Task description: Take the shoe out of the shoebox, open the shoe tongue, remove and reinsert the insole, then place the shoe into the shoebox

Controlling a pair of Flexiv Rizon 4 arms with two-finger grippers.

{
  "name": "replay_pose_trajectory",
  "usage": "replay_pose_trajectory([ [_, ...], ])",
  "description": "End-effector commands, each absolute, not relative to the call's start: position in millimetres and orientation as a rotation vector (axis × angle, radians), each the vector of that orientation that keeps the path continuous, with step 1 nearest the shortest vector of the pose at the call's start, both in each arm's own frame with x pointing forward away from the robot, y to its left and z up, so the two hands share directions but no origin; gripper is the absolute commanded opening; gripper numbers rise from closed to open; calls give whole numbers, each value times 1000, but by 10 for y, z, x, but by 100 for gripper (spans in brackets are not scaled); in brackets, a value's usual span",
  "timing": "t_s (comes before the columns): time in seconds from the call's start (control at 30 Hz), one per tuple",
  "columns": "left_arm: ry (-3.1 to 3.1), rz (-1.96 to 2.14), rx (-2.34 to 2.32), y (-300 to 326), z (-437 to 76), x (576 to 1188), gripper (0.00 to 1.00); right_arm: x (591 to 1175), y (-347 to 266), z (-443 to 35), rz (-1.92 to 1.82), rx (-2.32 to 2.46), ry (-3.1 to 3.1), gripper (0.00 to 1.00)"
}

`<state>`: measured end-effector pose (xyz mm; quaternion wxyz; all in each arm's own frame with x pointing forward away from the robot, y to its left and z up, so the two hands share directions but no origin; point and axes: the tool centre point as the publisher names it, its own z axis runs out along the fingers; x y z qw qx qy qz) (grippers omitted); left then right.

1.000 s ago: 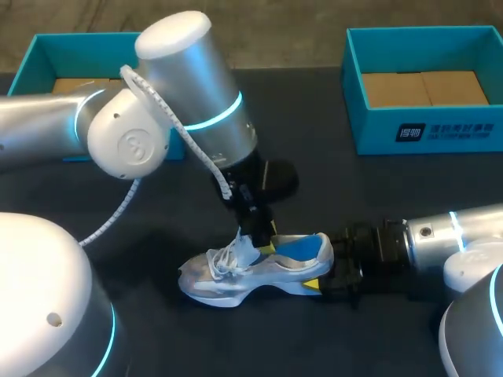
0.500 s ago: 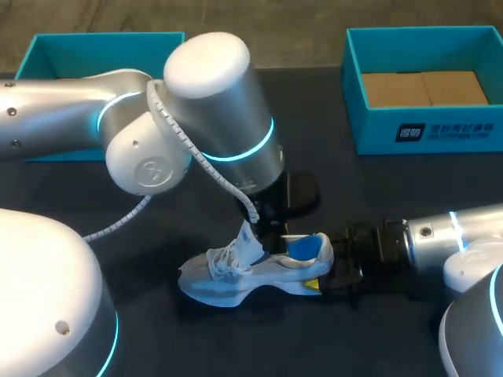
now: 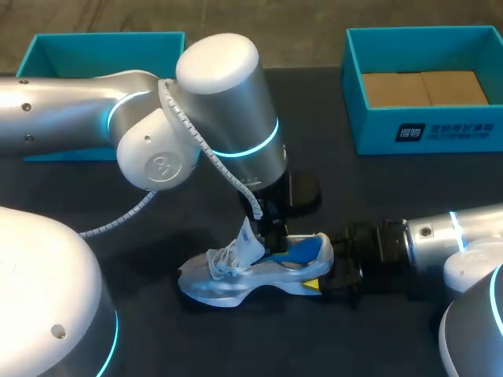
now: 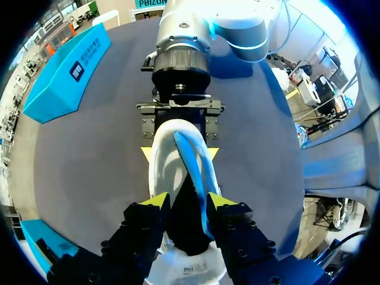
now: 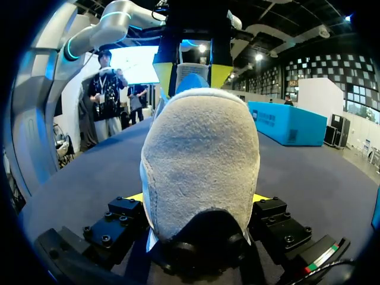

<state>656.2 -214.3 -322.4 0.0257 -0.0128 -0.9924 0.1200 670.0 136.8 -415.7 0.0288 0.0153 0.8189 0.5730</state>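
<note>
The shoe (image 3: 236,275) is a white and silver sneaker with white laces (image 3: 224,259). It lies on its sole on the dark table (image 3: 377,196), well apart from both boxes. Its blue insole (image 3: 302,251) is lifted at the opening, and its heel (image 5: 199,166) is of grey, rough fabric. The right gripper (image 3: 318,269) clamps this heel from two sides, low at the table. The left gripper (image 4: 186,200) comes down at the shoe's opening with its fingers partly apart; the insole passes between them, beside one finger only. The left teal box (image 3: 102,39) and the right teal box (image 3: 424,133) stand at the far edge.
</note>
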Motion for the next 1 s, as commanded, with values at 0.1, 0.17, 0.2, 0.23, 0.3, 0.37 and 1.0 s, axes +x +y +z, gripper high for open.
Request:
replay_pose_trajectory([
  [0.1, -3054, 347, -48, -2264, -3325, 6581, 40, 6695, 1379, -4158, 1762, 49, 2531, 0],
  [0.17, -3043, 369, -51, -2241, -3293, 6571, 40, 6695, 1379, -4158, 1762, 49, 2531, 0],
  [0.2, -3034, 383, -52, -2231, -3277, 6570, 40, 6695, 1379, -4158, 1762, 49, 2531, 0],
  [0.23, -3024, 392, -60, -2223, -3261, 6566, 40, 6695, 1379, -4158, 1762, 49, 2531, 0],
  [0.3, -3015, 403, -66, -2213, -3245, 6552, 40, 6695, 1379, -4158, 1762, 49, 2531, 0],
  [0.37, -3010, 407, -73, -2210, -3249, 6511, 40, 6695, 1379, -4158, 1762, 49, 2531, 0],
  [1.0, -3062, 391, 43, -2405, -3431, 6515, 19, 6695, 1379, -4158, 1762, 49, 2531, 0],
])
